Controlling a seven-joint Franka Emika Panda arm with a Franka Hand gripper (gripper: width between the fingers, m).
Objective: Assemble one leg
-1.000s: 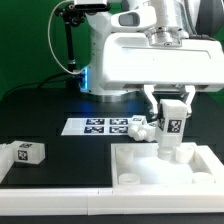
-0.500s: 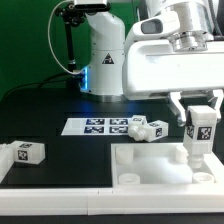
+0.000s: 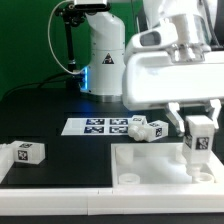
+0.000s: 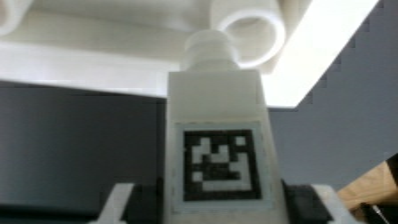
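My gripper [image 3: 197, 124] is shut on a white leg [image 3: 197, 146] with a black-and-white tag and holds it upright over the near right corner of the large white panel [image 3: 150, 168]. In the wrist view the leg [image 4: 219, 130] fills the middle, its narrow tip close to a round corner hole [image 4: 254, 40] of the panel [image 4: 107, 45]. My fingers [image 4: 132, 205] press both sides of the leg. Two more legs [image 3: 146, 128] lie behind the panel, and another leg [image 3: 24, 152] lies at the exterior view's left.
The marker board [image 3: 98, 126] lies flat behind the panel. The robot base [image 3: 104, 60] and a black stand [image 3: 66, 40] are at the back. A green wall closes the scene behind the black table [image 3: 60, 115].
My gripper has carried the leg toward the exterior view's right, from the panel's middle back edge to its near right corner, and lowered it slightly.
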